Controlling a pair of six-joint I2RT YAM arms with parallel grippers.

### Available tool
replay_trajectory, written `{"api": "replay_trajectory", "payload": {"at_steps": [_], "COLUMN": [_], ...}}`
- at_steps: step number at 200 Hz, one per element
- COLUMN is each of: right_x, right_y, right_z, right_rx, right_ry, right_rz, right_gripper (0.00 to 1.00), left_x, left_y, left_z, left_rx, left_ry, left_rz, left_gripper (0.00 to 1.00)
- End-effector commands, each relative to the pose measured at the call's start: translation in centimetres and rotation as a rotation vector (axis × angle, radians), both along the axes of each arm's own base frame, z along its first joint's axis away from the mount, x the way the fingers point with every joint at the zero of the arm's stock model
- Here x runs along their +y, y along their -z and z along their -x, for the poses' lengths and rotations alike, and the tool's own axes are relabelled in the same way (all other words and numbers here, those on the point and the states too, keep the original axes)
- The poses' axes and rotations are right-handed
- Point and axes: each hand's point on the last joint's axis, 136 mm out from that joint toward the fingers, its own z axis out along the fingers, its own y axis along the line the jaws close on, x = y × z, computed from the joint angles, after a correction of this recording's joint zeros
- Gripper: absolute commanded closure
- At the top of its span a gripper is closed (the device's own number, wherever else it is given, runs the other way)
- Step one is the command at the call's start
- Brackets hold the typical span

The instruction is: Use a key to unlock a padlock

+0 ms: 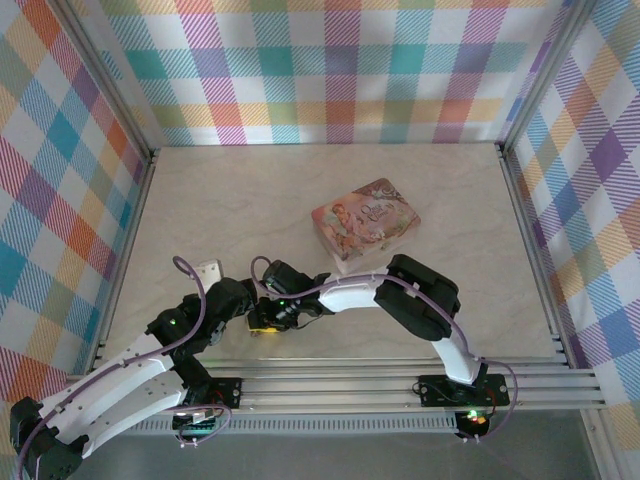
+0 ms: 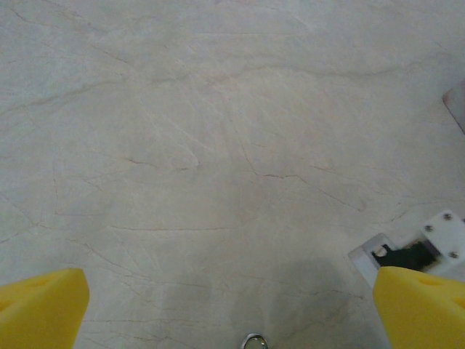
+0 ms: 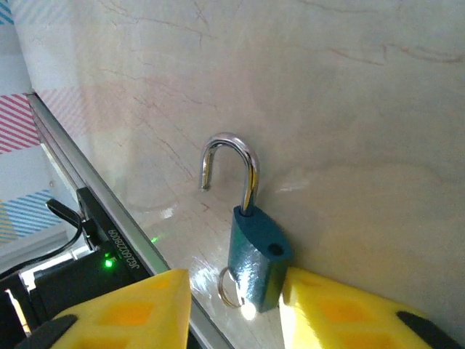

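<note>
**Shackle Sprung, Padlock Sits Between Parted Fingers**

The padlock (image 3: 254,262) stands close to the near edge of the table (image 1: 300,190), left of centre, just beside the aluminium rail (image 3: 87,185) along that edge. Its shackle (image 3: 236,163) is up, with one leg free of the blue body and the empty hole showing on top, so the lock looks unlocked. A small key ring (image 3: 229,287) sits at its base. The key itself cannot be made out.

The right gripper (image 3: 236,283) brackets the body with its yellow fingers parted. One finger lies against or just beside the lock, and a clear gap shows on the other side, so nothing is clamped. The left gripper (image 2: 232,305) hangs wide over bare table, holding nothing. The pink box (image 1: 365,222) lies well apart, toward the middle.

The lock is probably light, rigid and slick-painted, and likely to tip or skate under a one-sided push. The flat faces of the body look like the surest hold. The thin, rounded shackle swivels and would slip.
</note>
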Motion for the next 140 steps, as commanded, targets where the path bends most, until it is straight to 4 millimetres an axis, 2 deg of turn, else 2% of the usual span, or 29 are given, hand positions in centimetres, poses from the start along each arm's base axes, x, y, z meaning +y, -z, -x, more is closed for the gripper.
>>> {"api": "replay_trajectory", "payload": {"at_steps": [1, 37, 60, 100, 112, 126, 140], "right_x": [-0.9, -3.5, -6.5, -12.5, -14.5, -17.2, -20.3], "right_y": [-1.9, -4.1, -6.3, -11.2, -12.6, -14.2, -15.5], "right_z": [-1.1, -3.1, -5.3, -9.2, -10.5, -12.1, -13.7], "right_rx": [-0.069, -0.206, -0.320, -0.625, -0.710, -0.799, -0.884], "right_ry": [0.043, 0.097, 0.144, 0.147, 0.157, 0.208, 0.284], "right_rz": [-0.008, 0.010, 0.033, 0.167, 0.208, 0.271, 0.329], "right_gripper": [0.59, 0.56, 0.54, 0.44, 0.37, 0.20, 0.08], "left_x": [0.7, -0.2, -1.0, -3.3, -4.2, -6.5, -8.4], "left_y": [0.4, -0.3, -0.9, -3.4, -4.2, -4.8, -5.7], "left_z": [0.3, -0.2, -0.8, -3.8, -5.1, -6.5, -7.9], "left_rx": [0.012, 0.018, 0.039, 0.009, -0.001, -0.019, -0.064], "left_ry": [-0.020, 0.034, 0.082, 0.213, 0.258, 0.397, 0.499], "left_rz": [-0.015, -0.032, -0.068, -0.133, -0.142, -0.125, -0.100], "left_gripper": [0.00, 0.00, 0.00, 0.00, 0.00, 0.00, 0.00]}}
